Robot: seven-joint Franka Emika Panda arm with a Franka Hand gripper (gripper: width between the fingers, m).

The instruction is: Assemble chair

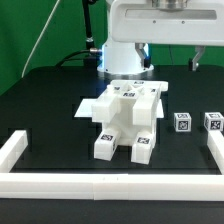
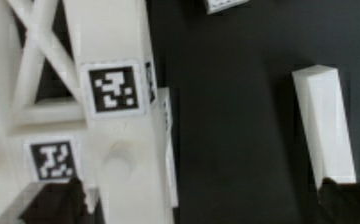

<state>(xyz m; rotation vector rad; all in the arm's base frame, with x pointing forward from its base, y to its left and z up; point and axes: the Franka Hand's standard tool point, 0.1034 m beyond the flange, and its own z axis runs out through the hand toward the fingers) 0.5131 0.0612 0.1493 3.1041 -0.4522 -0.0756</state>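
The partly built chair point(image 1: 126, 118) of chunky white tagged pieces stands mid-table in the exterior view, two pegged legs toward the front. My gripper point(image 1: 168, 58) hangs above it, toward its right side, open, with nothing between its fingers. In the wrist view the gripper point(image 2: 195, 205) straddles the chair's edge and bare black table. One fingertip point(image 2: 52, 205) is over the chair's tagged white part point(image 2: 106, 95). The other fingertip point(image 2: 342, 200) is by the end of the right white border rail lying apart from the chair.
Two small tagged white blocks point(image 1: 183, 122) point(image 1: 213, 121) sit at the exterior view's right. Long white border rails run along the front point(image 1: 110, 183), the left point(image 1: 12, 150) and the right point(image 1: 216, 150). A flat white marker board point(image 1: 158, 85) lies under and behind the chair.
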